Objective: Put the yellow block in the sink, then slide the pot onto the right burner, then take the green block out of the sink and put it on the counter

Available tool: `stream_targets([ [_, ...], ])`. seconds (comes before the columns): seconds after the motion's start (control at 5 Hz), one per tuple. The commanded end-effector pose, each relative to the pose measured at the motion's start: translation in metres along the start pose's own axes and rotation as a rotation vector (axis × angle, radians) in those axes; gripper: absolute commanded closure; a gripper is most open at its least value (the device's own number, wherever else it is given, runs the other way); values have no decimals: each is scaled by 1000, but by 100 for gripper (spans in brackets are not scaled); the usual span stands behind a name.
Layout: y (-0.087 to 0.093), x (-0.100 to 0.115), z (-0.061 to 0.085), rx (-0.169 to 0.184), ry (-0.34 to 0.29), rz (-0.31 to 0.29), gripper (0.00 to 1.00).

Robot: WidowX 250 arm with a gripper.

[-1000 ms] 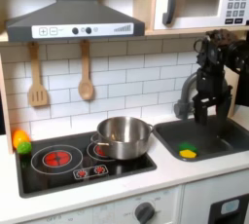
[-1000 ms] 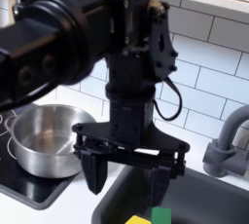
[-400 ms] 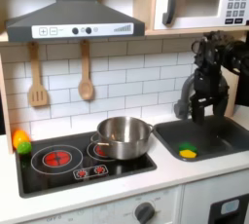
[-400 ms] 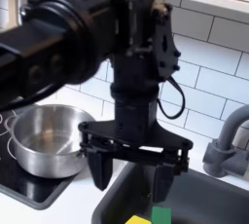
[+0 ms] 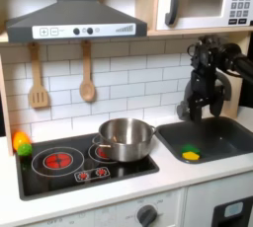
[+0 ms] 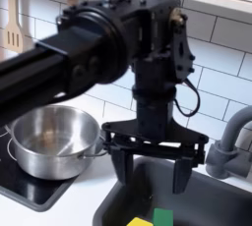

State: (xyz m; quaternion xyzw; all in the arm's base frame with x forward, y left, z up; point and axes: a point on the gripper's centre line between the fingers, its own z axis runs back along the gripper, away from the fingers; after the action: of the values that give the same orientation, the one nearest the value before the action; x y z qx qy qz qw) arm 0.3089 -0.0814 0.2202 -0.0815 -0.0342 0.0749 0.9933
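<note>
I see the yellow block (image 6: 141, 222) and green block (image 6: 163, 216) lying in the sink (image 5: 225, 137); my gripper (image 6: 155, 179) hangs above them, jaws apart. The pot (image 5: 125, 138) seems to sit on the right burner, at three o'clock from the other ring, so I judge only the green block's removal remains.

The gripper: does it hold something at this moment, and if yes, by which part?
Nothing is held. In the second exterior view the gripper hangs open above the sink, its fingers spread wide with empty space between them.

1 pot (image 5: 125, 137), 2 burners (image 5: 59, 159), 2 blocks (image 5: 190, 155), 1 sink (image 5: 229, 140).
</note>
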Motion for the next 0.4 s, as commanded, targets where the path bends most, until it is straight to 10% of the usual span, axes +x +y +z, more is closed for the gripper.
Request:
stream_targets([
  [0.0,-3,12,-19,-1,11,34,0],
  [0.2,-6,19,-32,-2,29,40,0],
])
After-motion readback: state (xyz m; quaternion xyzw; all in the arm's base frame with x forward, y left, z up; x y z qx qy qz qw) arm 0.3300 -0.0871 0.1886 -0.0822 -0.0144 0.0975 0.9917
